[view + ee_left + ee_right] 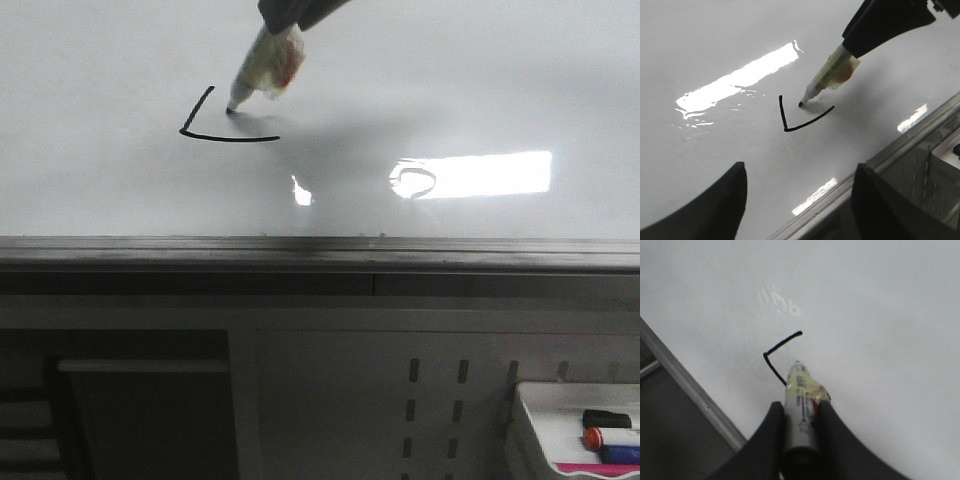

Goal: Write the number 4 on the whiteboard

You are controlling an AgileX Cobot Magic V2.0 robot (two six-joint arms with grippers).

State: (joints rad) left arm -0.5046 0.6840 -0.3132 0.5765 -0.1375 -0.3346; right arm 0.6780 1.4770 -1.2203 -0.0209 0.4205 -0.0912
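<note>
The glossy whiteboard (pixel 120 190) fills the upper half of the front view, with a grey ledge (pixel 300 252) along its near edge. On it are two black strokes of the number 4 (pixel 225 135): a short slanted stroke joined to a long horizontal bar. They also show in the left wrist view (pixel 790 125) and the right wrist view (pixel 777 347). My right gripper (pixel 801 415) is shut on a white marker (pixel 801 405). The marker (pixel 258 66) has its tip on the board just above the bar. My left gripper (pixel 797 200) is open and empty over the board's near edge.
A bright rectangular light reflection (pixel 480 174) lies on the board right of the strokes. A small white tray (pixel 570 430) with several markers sits below the board at the lower right. A perforated panel (pixel 430 400) lies under the ledge.
</note>
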